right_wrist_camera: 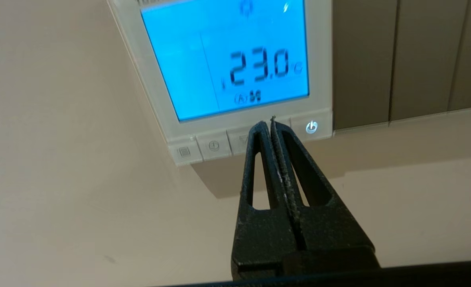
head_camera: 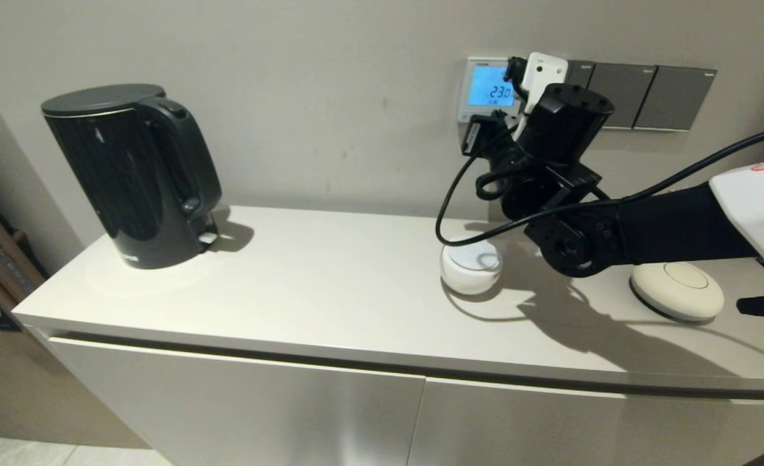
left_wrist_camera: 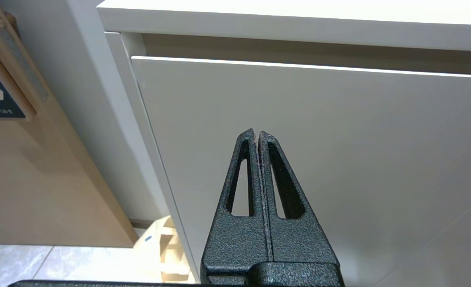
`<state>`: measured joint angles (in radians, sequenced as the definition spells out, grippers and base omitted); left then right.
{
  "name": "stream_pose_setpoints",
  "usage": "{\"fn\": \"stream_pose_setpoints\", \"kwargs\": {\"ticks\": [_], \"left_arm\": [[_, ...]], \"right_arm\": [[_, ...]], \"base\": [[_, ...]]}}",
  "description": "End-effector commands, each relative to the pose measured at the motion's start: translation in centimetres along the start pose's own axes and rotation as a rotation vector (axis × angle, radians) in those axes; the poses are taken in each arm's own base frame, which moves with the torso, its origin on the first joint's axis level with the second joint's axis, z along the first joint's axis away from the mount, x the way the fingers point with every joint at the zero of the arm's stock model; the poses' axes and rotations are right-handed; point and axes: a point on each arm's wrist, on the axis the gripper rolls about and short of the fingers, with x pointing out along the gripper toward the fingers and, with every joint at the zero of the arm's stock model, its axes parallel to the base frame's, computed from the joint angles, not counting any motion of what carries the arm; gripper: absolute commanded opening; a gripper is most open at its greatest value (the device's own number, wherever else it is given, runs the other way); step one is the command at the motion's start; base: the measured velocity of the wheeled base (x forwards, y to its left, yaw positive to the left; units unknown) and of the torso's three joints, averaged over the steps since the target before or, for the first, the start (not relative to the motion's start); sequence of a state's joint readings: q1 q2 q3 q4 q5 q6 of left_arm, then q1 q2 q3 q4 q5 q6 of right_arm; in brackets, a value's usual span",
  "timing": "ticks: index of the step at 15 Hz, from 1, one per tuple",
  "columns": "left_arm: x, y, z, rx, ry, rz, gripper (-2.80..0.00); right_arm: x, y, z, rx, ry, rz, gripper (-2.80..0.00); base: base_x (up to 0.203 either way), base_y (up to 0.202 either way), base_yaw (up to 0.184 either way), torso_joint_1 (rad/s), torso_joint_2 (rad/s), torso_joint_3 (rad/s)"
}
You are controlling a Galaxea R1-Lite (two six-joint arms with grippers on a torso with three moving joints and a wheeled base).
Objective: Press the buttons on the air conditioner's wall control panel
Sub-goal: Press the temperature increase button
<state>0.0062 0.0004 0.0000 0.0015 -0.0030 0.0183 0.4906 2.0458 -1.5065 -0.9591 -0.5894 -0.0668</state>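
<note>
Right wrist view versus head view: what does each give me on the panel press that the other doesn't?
Only the right wrist view shows the buttons along the panel's bottom edge, with the shut right gripper tip at that row, just beside the lit power button. Only the head view shows the kettle, the countertop and the arm's reach up to the wall. Both show the air conditioner's wall control panel, lit blue and reading 23.0.

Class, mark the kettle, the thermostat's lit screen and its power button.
kettle [head_camera: 132, 181], head view, on its black body.
lit screen [right_wrist_camera: 227, 59], right wrist view, mid-display.
power button [right_wrist_camera: 311, 127], right wrist view, on its symbol.
</note>
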Motion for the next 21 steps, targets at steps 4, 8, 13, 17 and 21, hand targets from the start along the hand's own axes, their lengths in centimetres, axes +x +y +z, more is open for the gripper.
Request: {"fn": "stream_pose_setpoints", "kwargs": {"ticks": [4, 8, 13, 17, 21], "left_arm": [[0.0, 0.0, 0.0, 0.0, 0.001, 0.0, -2.8], [0.0, 0.0, 0.0, 0.0, 0.001, 0.0, -2.8], [0.0, 0.0, 0.0, 0.0, 0.0, 0.001, -2.8], [0.0, 0.0, 0.0, 0.0, 0.0, 0.0, -2.8], [0.0, 0.0, 0.0, 0.0, 0.0, 0.001, -2.8]], "right_arm": [[0.6, -0.1, -1.5, -0.015, 0.014, -0.011, -2.8], [0.6, 0.0, -1.5, -0.015, 0.015, -0.008, -2.8], [0.3, 0.1, -1.3, -0.012, 0.016, -0.004, -2.8], [-0.9, 0.5, 0.7, 0.014, -0.005, 0.019, -2.8], [-3.4, 0.4, 5.3, 0.066, -0.05, 0.054, -2.8]], "base": [[0.0, 0.0, 0.0, 0.0, 0.0, 0.0], [0.0, 0.0, 0.0, 0.0, 0.0, 0.0], [0.0, 0.0, 0.0, 0.0, 0.0, 0.0], [0.0, 0.0, 0.0, 0.0, 0.0, 0.0], [0.0, 0.0, 0.0, 0.0, 0.0, 0.0]]}}
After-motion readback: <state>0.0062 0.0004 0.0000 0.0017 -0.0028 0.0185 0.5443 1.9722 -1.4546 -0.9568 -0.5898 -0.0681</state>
